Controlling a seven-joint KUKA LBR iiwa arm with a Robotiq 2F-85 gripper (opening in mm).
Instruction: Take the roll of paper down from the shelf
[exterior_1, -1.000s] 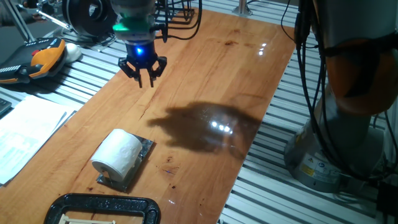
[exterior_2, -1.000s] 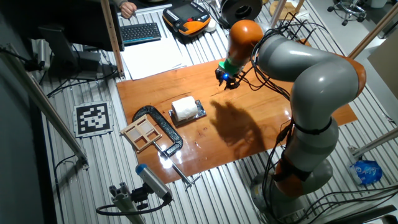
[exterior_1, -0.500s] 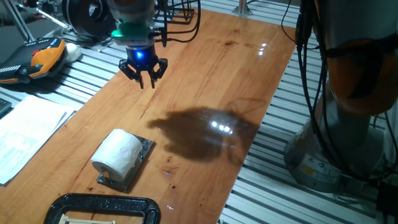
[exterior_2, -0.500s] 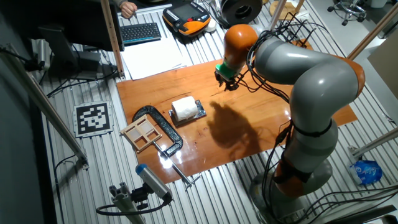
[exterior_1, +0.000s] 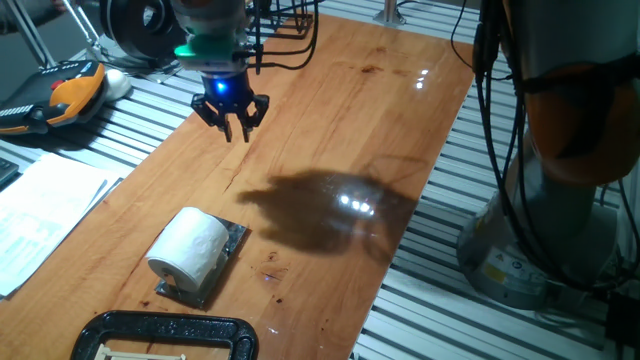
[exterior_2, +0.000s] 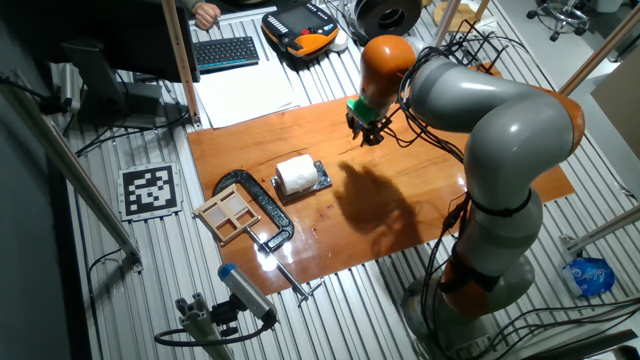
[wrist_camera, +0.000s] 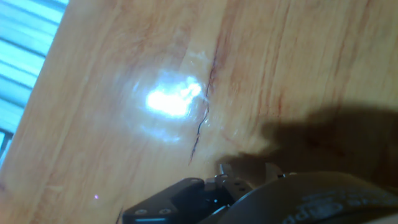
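One roll of paper (exterior_1: 189, 249), white, hollow core facing the near edge of the bench in one fixed view, lying on its side on one shelf (exterior_1: 231, 241), a small shiny grey plate near the bench's near left corner. One wooden bench top (exterior_1: 340, 130), glossy, with light glare. One gripper (exterior_1: 230, 128) hanging over the bench close to the far left edge, well apart from the roll, fingers slightly spread and holding nothing; blue light on the hand, green ring above it. One black clamp frame (exterior_1: 165, 331) at the near edge, just beside the shelf. One stack of white paper sheets (exterior_1: 45, 212) off the left edge. One orange and black pendant (exterior_1: 70, 92) beyond the far left corner. One keyboard (exterior_2: 227, 51) and one black-and-white square marker (exterior_2: 150, 190) off the bench in the other fixed view. No readable writing.
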